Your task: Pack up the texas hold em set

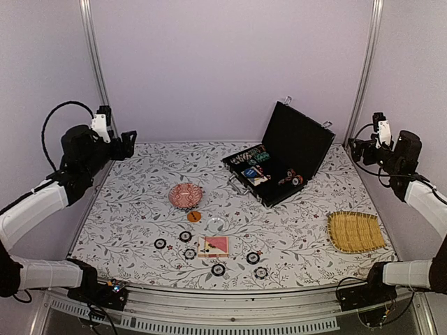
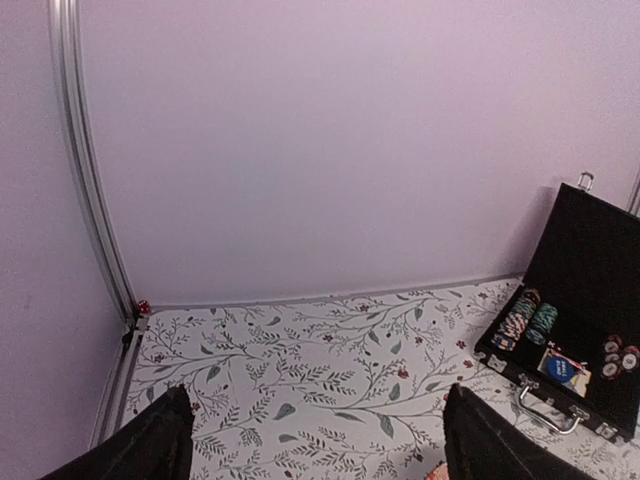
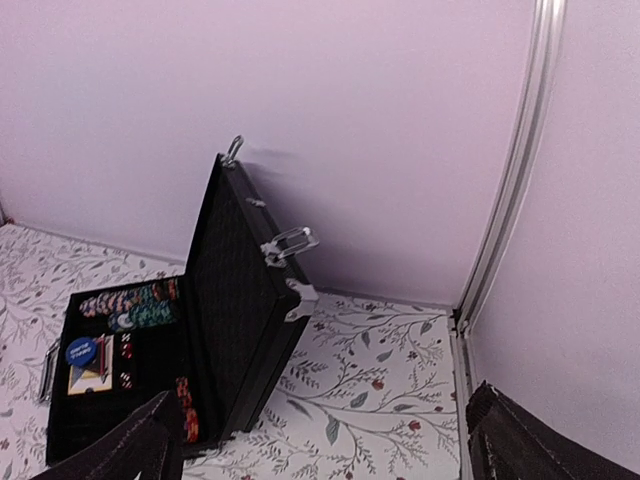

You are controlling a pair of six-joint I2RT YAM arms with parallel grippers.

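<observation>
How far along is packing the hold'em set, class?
Done: the briefcase stands open with chip stacks inside. In hand: nothing; left end effector and right end effector are open, held high. Left: six loose chips, orange disc and card deck lie outside, then closing.

Enclosure bounded by a plain pale lilac back wall [image 1: 230, 70], unmarked, with a matching left side wall [image 1: 35, 63] and right side wall [image 1: 419, 56]. A silver aluminium upright post [image 1: 94, 56] stands at the rear left corner and a second silver post [image 1: 366, 63] at the rear right, both rising from table level out of the top of view. The table is covered by a white cloth printed with grey-green leafy vines and small red flowers [image 1: 133, 223], lying flat. A grey metal rail [image 1: 230, 301] with a slotted strip below it runs along the near edge. Lighting is even and diffuse; shadows are faint.
</observation>
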